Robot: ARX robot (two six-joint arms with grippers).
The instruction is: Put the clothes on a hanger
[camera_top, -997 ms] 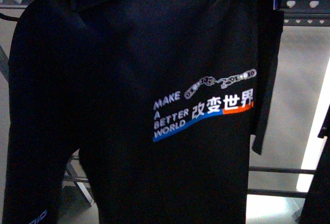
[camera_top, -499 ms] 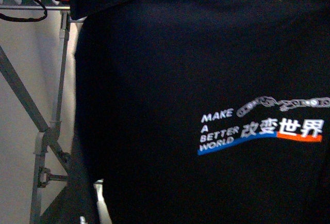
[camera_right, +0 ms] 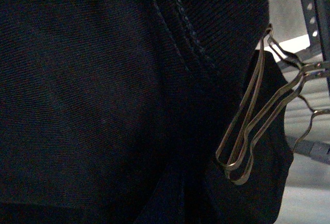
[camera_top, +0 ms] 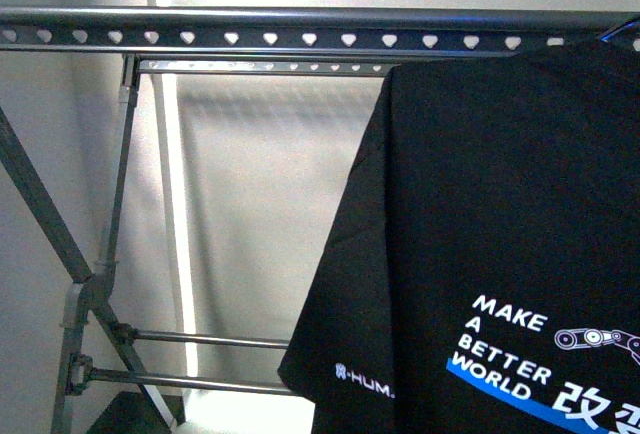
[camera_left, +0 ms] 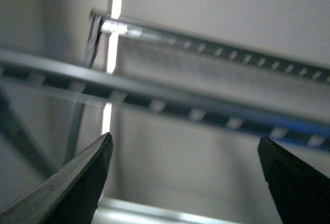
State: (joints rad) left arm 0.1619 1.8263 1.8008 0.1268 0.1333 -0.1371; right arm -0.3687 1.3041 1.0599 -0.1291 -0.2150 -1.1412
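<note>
The black T-shirt (camera_top: 500, 204) with "MAKE A BETTER WORLD" in white hangs at the right of the front view, its top edge level with the grey rack's top rail (camera_top: 250, 39) with heart-shaped holes. Neither gripper shows in the front view. In the right wrist view black cloth (camera_right: 103, 90) fills the picture, hiding the right gripper's fingers, which are shut on it; a bent wire clip (camera_right: 252, 126) lies against the cloth. The left gripper (camera_left: 185, 157) is open and empty, its two dark fingertips (camera_left: 82, 177) apart below the blurred perforated rail (camera_left: 170, 105).
The rack's crossed legs (camera_top: 80, 284) and lower cross bars (camera_top: 200, 359) stand at the left. A second perforated rail (camera_top: 260, 66) runs behind the top one. A pale wall with a bright vertical strip (camera_top: 175, 214) lies behind.
The T-shirt, which filled the front view, has moved right and down in the picture. The rack's top rail and left side have come into view.
</note>
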